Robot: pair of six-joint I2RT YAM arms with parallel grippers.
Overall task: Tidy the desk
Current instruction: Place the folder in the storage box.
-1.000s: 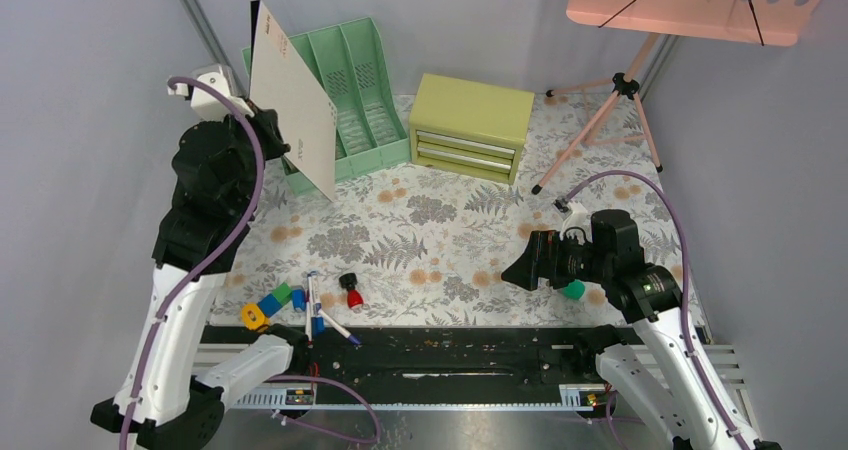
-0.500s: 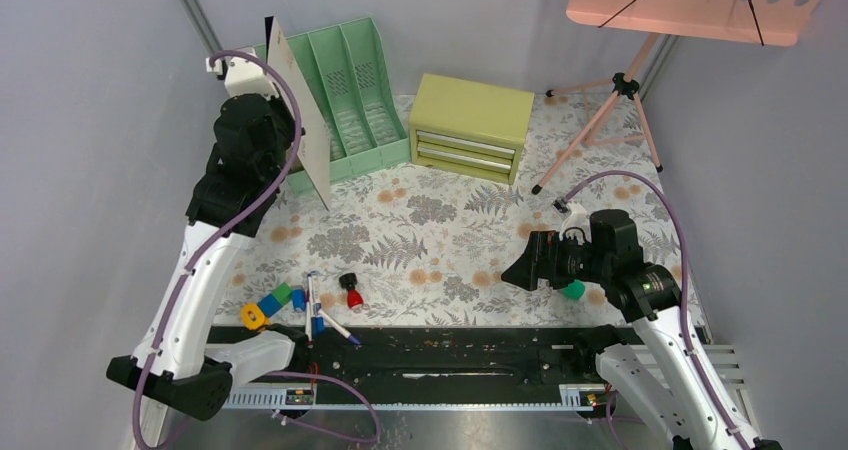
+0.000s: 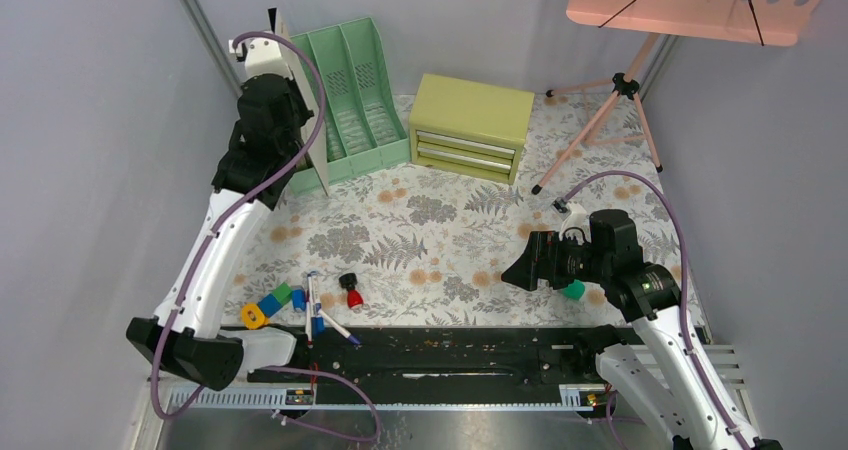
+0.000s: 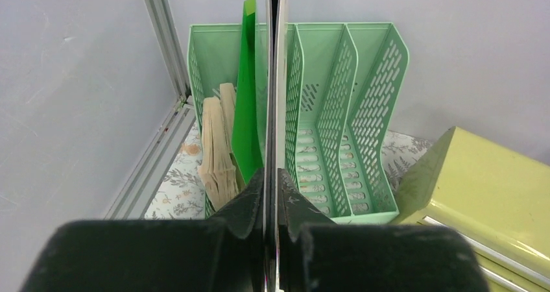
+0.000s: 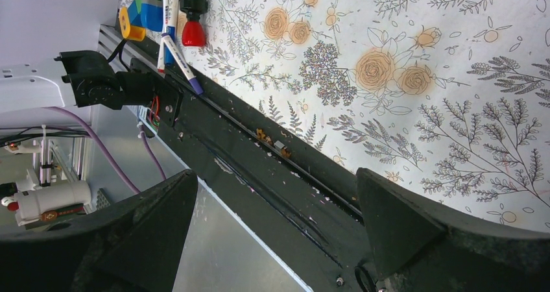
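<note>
Top external view: my left gripper [image 3: 292,100], clamped on a thin cream rectangular board [image 3: 304,120], has swung it from a slant to upright. It now stands edge-on at the mint-green slotted plastic file rack [image 3: 360,80], far left on the fern-printed desk [image 3: 440,240].

Left wrist view: the jaws pinch the board's edge beside a green folder [image 4: 248,91]. I judge slotting it in comes next.

Right wrist view: my right gripper [image 5: 275,201] hangs wide open and empty over the desk's near edge.

No legible text; markers [image 5: 182,63] print, if any, too blurred.
</note>
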